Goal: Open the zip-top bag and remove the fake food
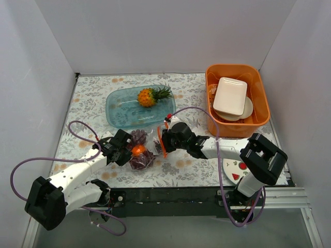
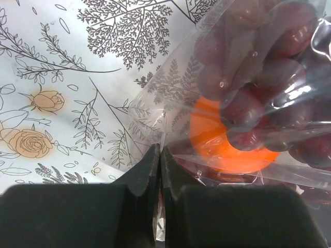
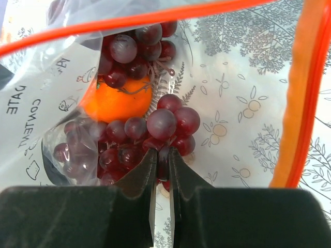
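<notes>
surface: table (image 1: pixel 93 98) under a pale cloth printed with flowers and fern sprigs. plain white walls (image 1: pixel 155 31) close off the left, far and right sides.

far centre: translucent teal tray (image 1: pixel 116 111). pineapple (image 1: pixel 150 96) lies in it on its side, long axis left-right, leaves pointing right. far right: orange bin (image 1: pixel 261 98) holding white plates (image 1: pixel 230 95). near right: watermelon plate (image 1: pixel 235 168), mostly covered by the right arm.

zip-top bag (image 1: pixel 153 136) (image 2: pixel 170 98) (image 3: pixel 41 119) lies mid-table, just near of the tray, between the two grippers. orange zip strip (image 1: pixel 164 149) (image 3: pixel 305 103) is at its right end, running near-far. the mouth gapes to the right and the closed end lies left. the plastic is crumpled, so the true long axis is hard to judge.

inside: grape bunches (image 1: pixel 138 136) (image 2: pixel 269 67) (image 3: pixel 170 121) and a small orange fruit (image 1: pixel 137 150) (image 2: pixel 222 150) (image 3: pixel 116 101) between them.

left gripper (image 1: pixel 124 151) (image 2: pixel 159 152): fingers clenched tight on a fold of the bag's clear film at the left end.

right gripper (image 1: pixel 161 140) (image 3: pixel 161 157): reaches in through the open mouth, fingers closed to a slit with a dark grape of the nearest bunch just beyond the tips.

hard to see: from above, both grippers cover the bag's ends. the wrist views cut off the bag's edges, and the right fingers' own bulk partly hides their contact.
</notes>
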### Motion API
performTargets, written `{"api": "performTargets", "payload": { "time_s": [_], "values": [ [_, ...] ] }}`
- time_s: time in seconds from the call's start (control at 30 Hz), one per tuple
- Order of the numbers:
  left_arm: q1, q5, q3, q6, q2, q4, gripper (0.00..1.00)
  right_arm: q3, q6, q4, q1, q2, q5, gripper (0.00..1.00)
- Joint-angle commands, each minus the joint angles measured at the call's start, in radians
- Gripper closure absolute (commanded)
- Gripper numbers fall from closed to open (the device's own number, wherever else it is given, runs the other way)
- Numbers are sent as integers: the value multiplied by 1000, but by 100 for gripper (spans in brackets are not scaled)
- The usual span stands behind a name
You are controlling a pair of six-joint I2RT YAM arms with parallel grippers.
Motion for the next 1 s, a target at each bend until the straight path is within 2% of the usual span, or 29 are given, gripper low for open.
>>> {"api": "performTargets", "payload": {
  "time_s": [0.0, 0.5, 0.97],
  "values": [
    [1, -46, 19, -5, -19, -57, 100, -4, -27, -18, 0, -52, 58, 97],
    [1, -114, 45, -28, -66, -127, 100, -48, -46, -57, -17, -108, 78, 97],
    [1, -140, 62, -32, -50, -150, 100, 38, -89, -92, -77, -144, 57, 97]
  ]
}}
